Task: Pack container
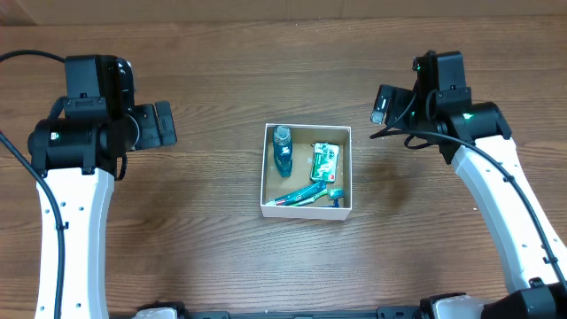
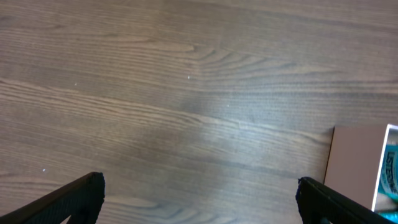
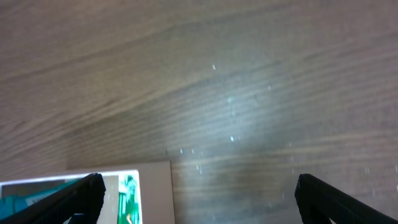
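The container point(image 1: 263, 182) is a small square white-walled box with a brown floor at the table's middle. In it lie a teal bottle point(image 1: 283, 151), a green packet point(image 1: 325, 161) and a teal toothpaste tube point(image 1: 298, 193) with a toothbrush beside it. My left gripper point(image 1: 165, 124) is open and empty, well left of the box; its wrist view point(image 2: 199, 199) shows bare wood and the box's edge point(image 2: 354, 163). My right gripper point(image 1: 381, 105) is open and empty, up and right of the box; the box corner point(image 3: 155, 186) shows in its wrist view point(image 3: 198, 198).
The brown wooden table point(image 1: 204, 248) lies all round the box. Black fixtures sit at the front edge point(image 1: 159, 310).
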### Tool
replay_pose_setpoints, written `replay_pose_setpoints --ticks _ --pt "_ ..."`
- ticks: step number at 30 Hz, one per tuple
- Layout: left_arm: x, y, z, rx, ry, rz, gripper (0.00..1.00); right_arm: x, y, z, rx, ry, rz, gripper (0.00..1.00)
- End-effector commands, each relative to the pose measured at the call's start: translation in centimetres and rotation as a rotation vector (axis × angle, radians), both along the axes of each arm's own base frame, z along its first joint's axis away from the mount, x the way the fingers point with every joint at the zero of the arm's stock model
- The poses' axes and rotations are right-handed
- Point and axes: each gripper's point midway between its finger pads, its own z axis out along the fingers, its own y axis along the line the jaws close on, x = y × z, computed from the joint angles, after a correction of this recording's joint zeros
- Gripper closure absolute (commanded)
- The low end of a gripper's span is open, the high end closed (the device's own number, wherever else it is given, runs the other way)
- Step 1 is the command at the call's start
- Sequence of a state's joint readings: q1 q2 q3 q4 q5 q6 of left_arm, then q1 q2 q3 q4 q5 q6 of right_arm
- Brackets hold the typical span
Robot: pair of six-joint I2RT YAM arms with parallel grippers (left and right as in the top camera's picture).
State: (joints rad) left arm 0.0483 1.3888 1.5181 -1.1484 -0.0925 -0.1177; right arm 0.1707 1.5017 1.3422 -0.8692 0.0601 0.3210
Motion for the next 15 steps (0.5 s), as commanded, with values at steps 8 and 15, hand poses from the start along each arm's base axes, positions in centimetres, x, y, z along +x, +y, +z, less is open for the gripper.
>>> replay_pose_setpoints --ticks 8,15 --pt "-11.4 -1.1 3.6 0.052 -0.374 -0.09 0.0 -6.7 -1.2 7.3 -0.034 -0.288 -0.142 0.0" --pt "-15.7 -1.5 1.7 0.029 -0.486 -0.064 0.0 -13.6 -2.6 -0.1 -0.032 -0.274 -0.174 0.0"
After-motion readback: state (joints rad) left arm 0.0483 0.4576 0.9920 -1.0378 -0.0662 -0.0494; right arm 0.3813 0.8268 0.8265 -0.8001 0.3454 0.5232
